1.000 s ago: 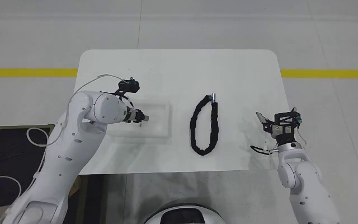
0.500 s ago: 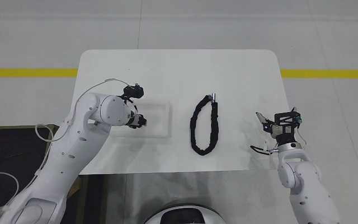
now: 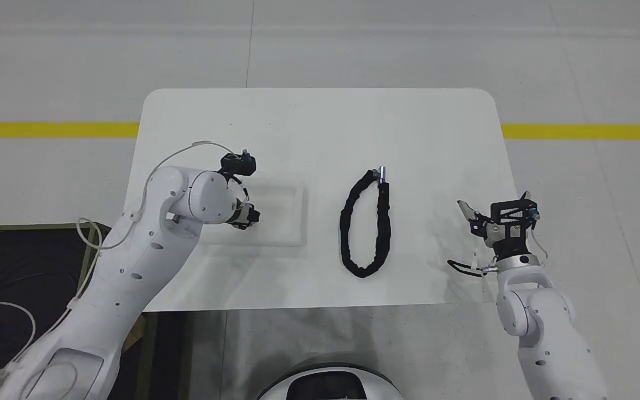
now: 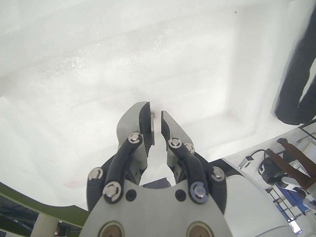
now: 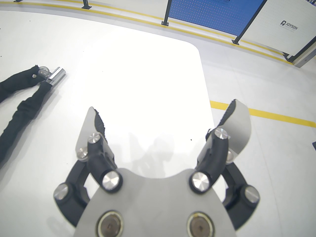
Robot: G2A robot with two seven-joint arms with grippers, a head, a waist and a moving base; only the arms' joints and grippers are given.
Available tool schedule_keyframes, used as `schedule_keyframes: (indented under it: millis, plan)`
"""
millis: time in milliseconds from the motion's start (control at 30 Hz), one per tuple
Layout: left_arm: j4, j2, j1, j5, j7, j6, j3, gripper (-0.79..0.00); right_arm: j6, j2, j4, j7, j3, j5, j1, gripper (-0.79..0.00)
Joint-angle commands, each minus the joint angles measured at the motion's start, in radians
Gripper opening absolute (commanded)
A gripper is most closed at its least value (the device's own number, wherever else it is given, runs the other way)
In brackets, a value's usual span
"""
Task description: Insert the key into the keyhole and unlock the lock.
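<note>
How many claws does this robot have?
2. The left claw is above the white foam tray, closing on a thin metal key; the right claw hangs open near the table's edge, right of the chain lock.

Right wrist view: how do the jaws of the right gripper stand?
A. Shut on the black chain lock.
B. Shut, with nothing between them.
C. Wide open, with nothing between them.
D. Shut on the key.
C: the right gripper has its jaws spread wide above the white table with nothing between them, and the chain lock lies on the table apart from it.
</note>
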Motion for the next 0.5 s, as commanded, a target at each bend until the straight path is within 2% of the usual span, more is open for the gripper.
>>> schedule_keyframes:
  millis: [0,33,200,300,467]
  plan:
    - [-0.002,0.001,0.004,0.005,0.0,0.0,-0.004,-0.727,0.0,0.0,0.0,0.0,0.0,0.0,0.0,0.0]
    - [-0.003,0.001,0.005,0.007,-0.001,-0.001,-0.006,-0.736,0.0,0.0,0.0,0.0,0.0,0.0,0.0,0.0]
    - [-0.016,0.004,0.017,0.015,-0.004,-0.004,-0.028,-0.68,0.0,0.0,0.0,0.0,0.0,0.0,0.0,0.0]
    - [-0.017,0.005,0.021,0.021,-0.006,-0.006,-0.039,-0.61,0.0,0.0,0.0,0.0,0.0,0.0,0.0,0.0]
    - [0.005,0.003,0.011,-0.001,0.0,0.0,-0.059,-0.625,0.0,0.0,0.0,0.0,0.0,0.0,0.0,0.0]
